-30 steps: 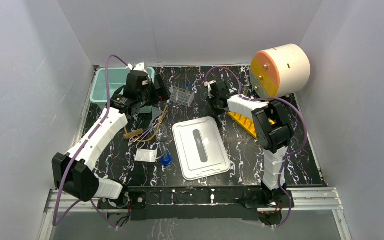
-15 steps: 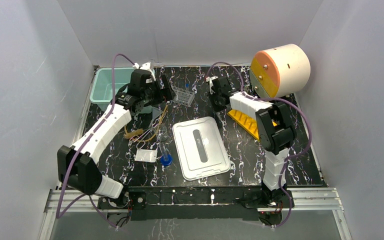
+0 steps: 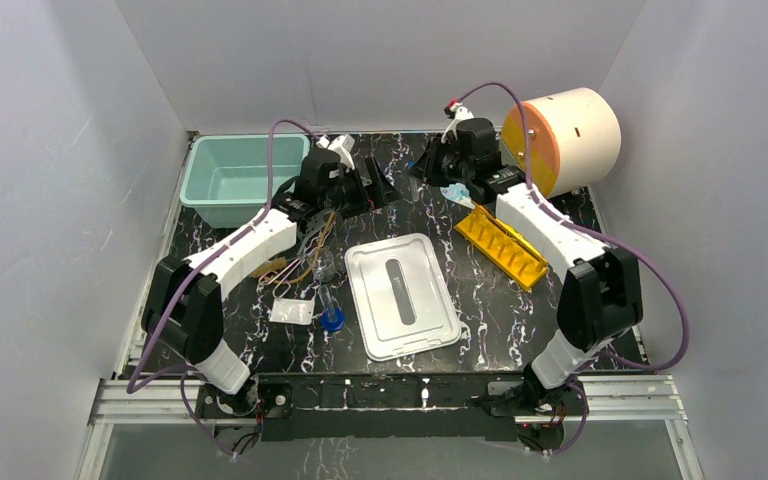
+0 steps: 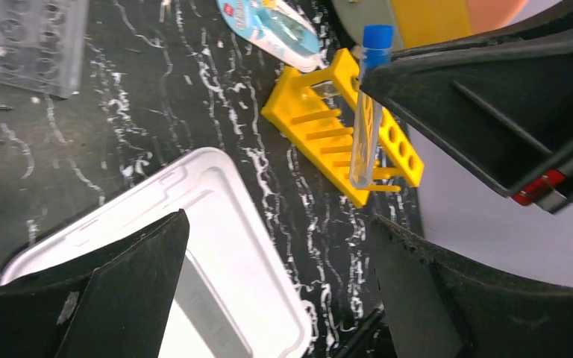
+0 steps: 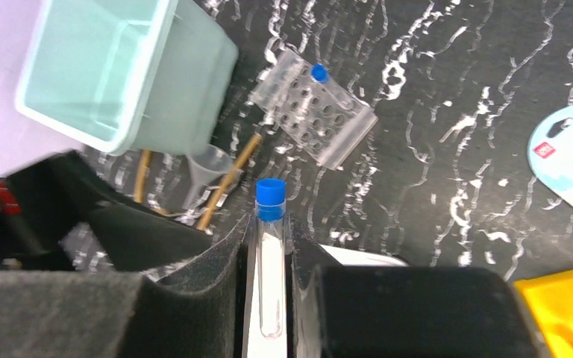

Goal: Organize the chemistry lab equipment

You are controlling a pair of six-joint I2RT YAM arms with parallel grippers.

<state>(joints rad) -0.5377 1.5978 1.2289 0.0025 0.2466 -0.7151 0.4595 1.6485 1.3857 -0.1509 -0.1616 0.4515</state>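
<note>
Now the right end effector (image 5: 268,231) grips 1 blue-capped tube (image 5: 270,287).

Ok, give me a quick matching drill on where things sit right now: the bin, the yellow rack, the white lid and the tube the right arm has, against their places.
Things:
1. teal bin
2. yellow rack
3. white lid
4. blue-capped tube

Places:
A. clamped in the right gripper
B. lying flat in the middle of the table
C. far left corner of the table
D. right of the lid, near the cream drum

Pairs: 1-C, 2-D, 3-B, 4-A
</note>
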